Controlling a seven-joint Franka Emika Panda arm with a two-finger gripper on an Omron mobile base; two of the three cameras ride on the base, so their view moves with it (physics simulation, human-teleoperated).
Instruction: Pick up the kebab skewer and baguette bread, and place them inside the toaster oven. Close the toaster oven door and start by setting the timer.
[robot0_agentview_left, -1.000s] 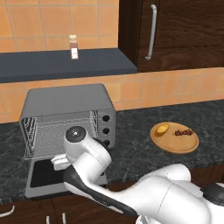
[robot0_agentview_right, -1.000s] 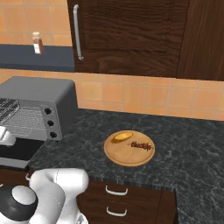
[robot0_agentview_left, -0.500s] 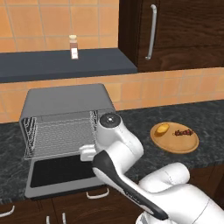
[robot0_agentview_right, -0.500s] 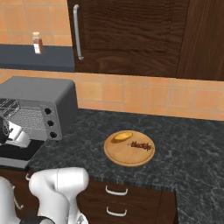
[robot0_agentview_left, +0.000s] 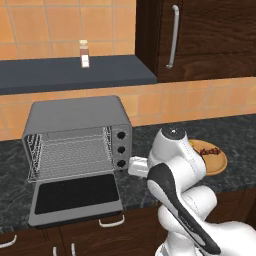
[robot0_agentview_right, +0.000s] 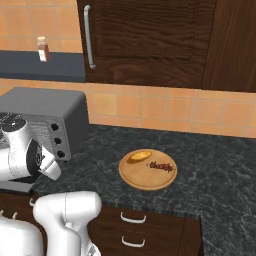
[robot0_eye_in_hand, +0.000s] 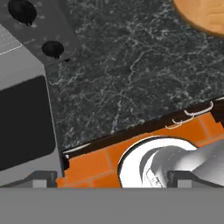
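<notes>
The toaster oven (robot0_agentview_left: 75, 130) stands at the left of the counter, its door (robot0_agentview_left: 75, 196) dropped flat open and the wire rack (robot0_agentview_left: 70, 155) bare. On a round wooden board (robot0_agentview_right: 146, 177) to its right lie the golden baguette bread (robot0_agentview_right: 140, 156) and the dark kebab skewer (robot0_agentview_right: 161, 166). My gripper (robot0_agentview_left: 137, 166) hangs low over the dark counter between oven and board, open and holding nothing. In the hand view its fingertips (robot0_eye_in_hand: 43, 179) stand wide apart, the oven knobs (robot0_eye_in_hand: 53, 48) at upper left and the board's edge (robot0_eye_in_hand: 203, 17) at upper right. In the left base view my arm hides the bread.
A spice bottle (robot0_agentview_left: 85, 54) stands on the dark shelf above the oven. Dark wall cabinets with a bar handle (robot0_agentview_right: 89, 36) hang over the counter. Drawer fronts with pulls (robot0_agentview_right: 132, 218) run below the counter's front edge.
My arm has swung right, from in front of the open oven toward the board. The gripper stayed open. Oven, board and food have not moved.
</notes>
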